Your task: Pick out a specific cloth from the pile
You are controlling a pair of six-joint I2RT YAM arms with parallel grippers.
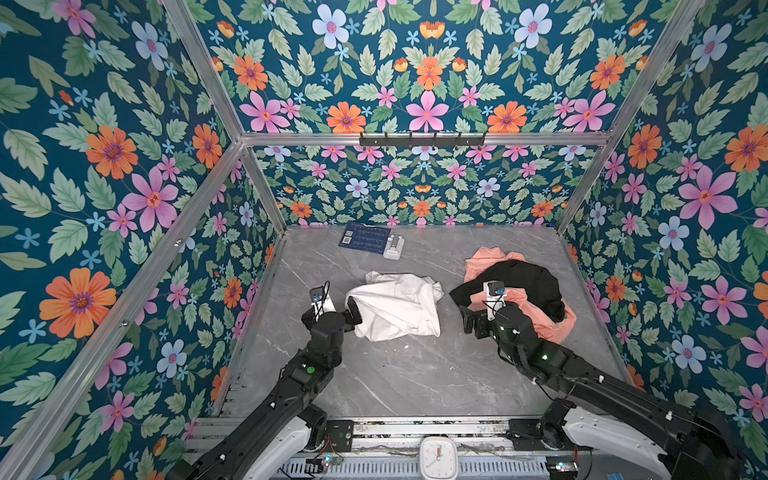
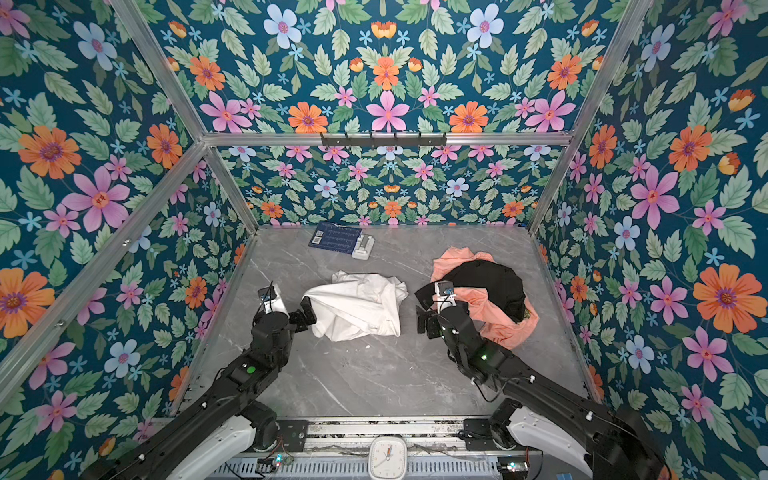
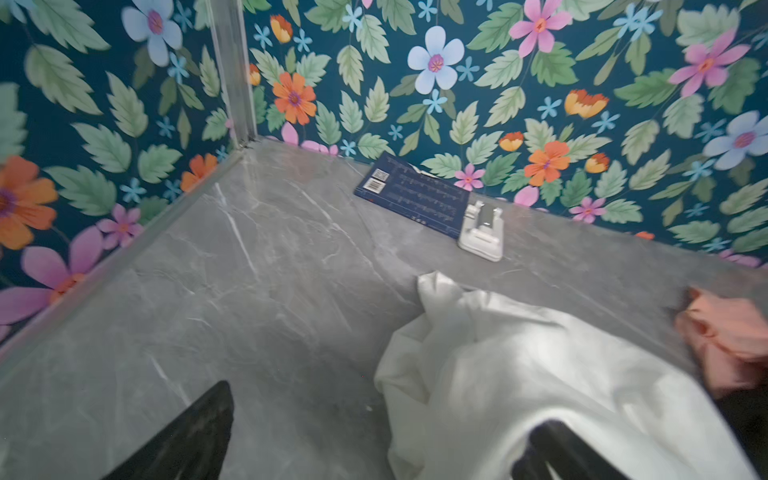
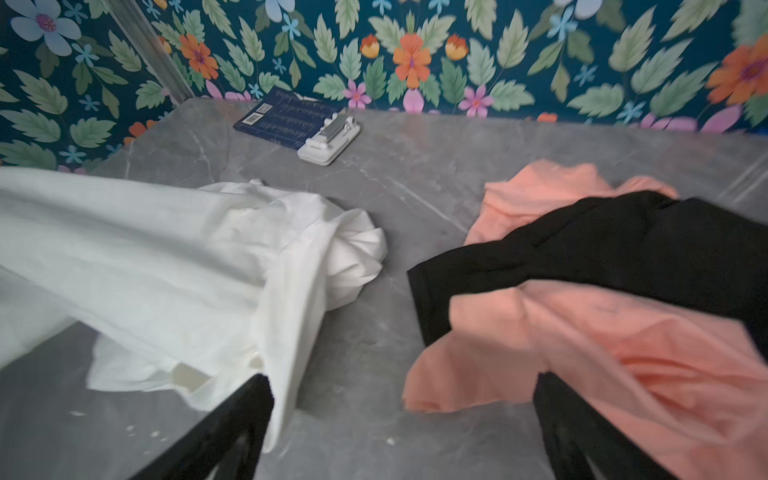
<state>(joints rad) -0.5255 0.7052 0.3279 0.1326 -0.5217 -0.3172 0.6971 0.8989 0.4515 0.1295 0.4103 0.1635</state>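
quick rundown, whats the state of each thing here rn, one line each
white cloth, crumpled on the table, apart from the pile
peach garment, crumpled, tangled with the black garment
black garment, lying across the peach one
left gripper, open, at the white cloth's edge
right gripper, open, at the pile's edge
blue booklet, flat at the table's far edge

Item: my left arm (image 1: 291, 386), stretched forward and angled toward the middle, wrist held low.
Item: my left gripper (image 3: 386, 407), jaws spread wide, clamped on nothing.
Item: my right arm (image 1: 582, 374), stretched forward and angled toward the middle, wrist low.
Item: my right gripper (image 4: 401, 380), jaws spread wide, gripping nothing.
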